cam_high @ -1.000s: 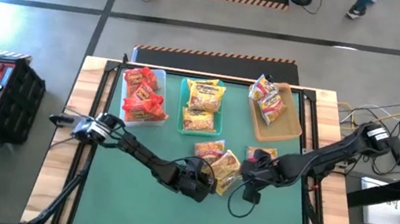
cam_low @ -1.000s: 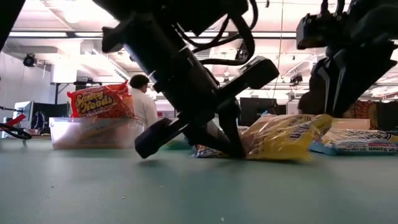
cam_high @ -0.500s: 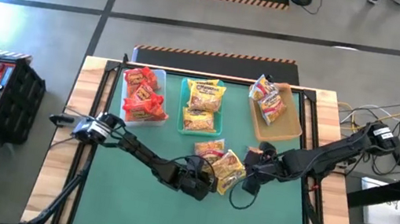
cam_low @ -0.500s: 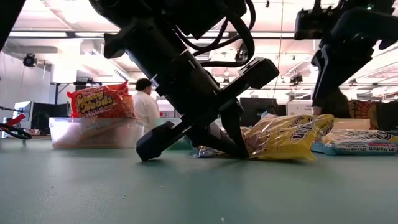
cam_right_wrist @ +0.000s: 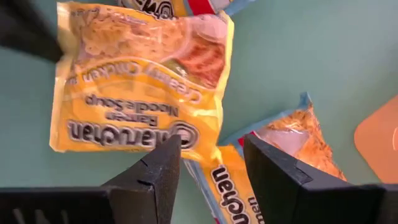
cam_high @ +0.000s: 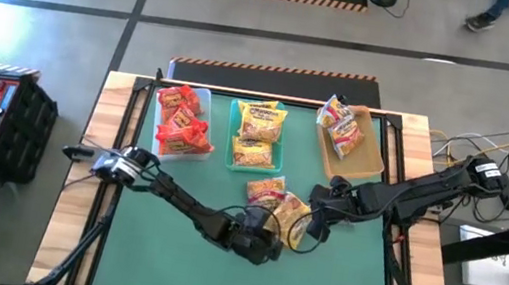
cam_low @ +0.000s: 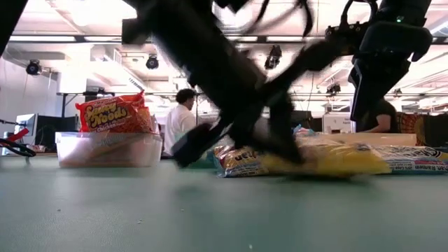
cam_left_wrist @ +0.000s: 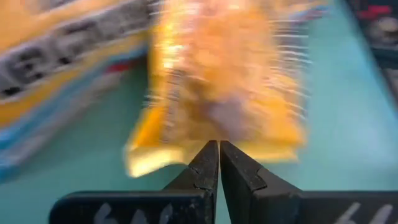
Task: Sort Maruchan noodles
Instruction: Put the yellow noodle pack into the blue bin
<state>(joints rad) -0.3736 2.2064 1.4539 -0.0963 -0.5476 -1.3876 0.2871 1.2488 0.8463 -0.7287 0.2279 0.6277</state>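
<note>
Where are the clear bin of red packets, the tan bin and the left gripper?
clear bin (cam_high: 203, 97): high view, right rim.
tan bin (cam_high: 371, 152): high view, bare floor.
left gripper (cam_left_wrist: 219, 163): left wrist view, between shut fingertips.

The left arm reaches from the bench's left edge diagonally toward the middle, its elbow low and its left hand (cam_high: 262, 246) down at the surface near the bench's centre. In the left wrist view its fingers (cam_left_wrist: 205, 167) are pressed together. The right arm comes in from the right edge, stretched leftward, with the right hand (cam_high: 315, 222) held just right of the left one. Its fingers (cam_right_wrist: 155, 168) stand apart, as the right wrist view shows
</note>
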